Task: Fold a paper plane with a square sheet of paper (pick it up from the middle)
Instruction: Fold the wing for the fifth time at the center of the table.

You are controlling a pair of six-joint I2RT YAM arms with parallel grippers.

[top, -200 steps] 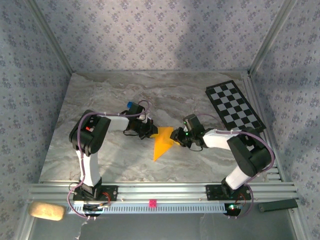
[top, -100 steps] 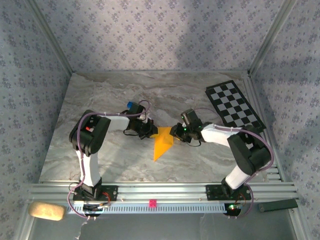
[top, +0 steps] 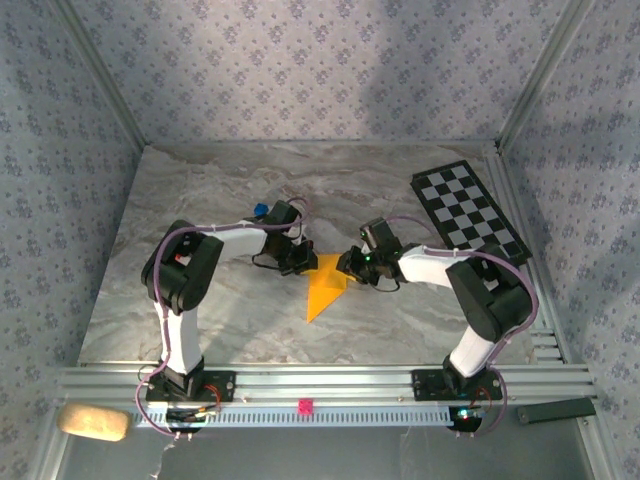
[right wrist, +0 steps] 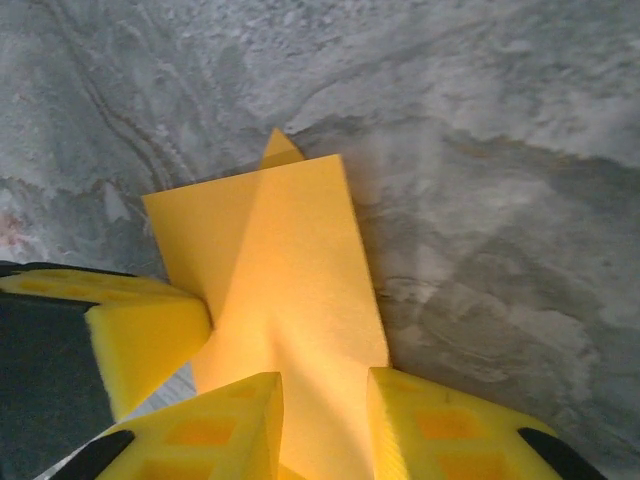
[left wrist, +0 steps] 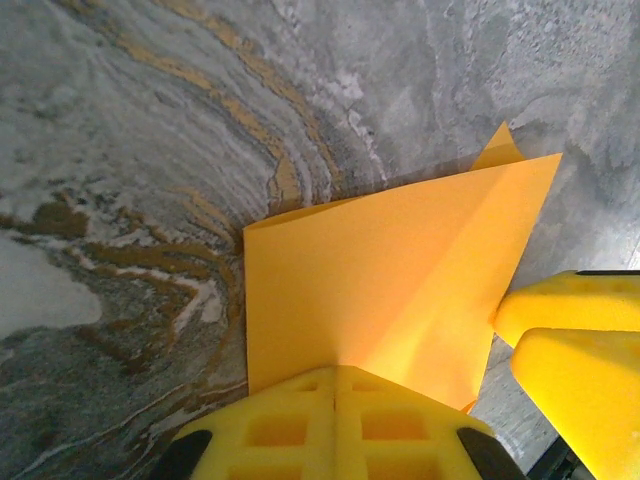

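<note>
One folded orange-yellow paper sheet (top: 325, 290) on marble table (top: 200, 200)

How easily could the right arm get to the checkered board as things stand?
Probably yes: bare table lies between the right end effector and the checkered board. But its fingers straddle the folded orange paper, so it must leave that first.

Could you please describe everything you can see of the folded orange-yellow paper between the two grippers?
The folded paper is thin, plain orange-yellow, creased into a pointed angular shape with overlapping flaps and a diagonal crease. It sits mid-table on the marble-patterned table, its point toward the arm bases. The left gripper, shut, appears to pinch one side of the wide end. The right gripper stands open astride the other side.
</note>
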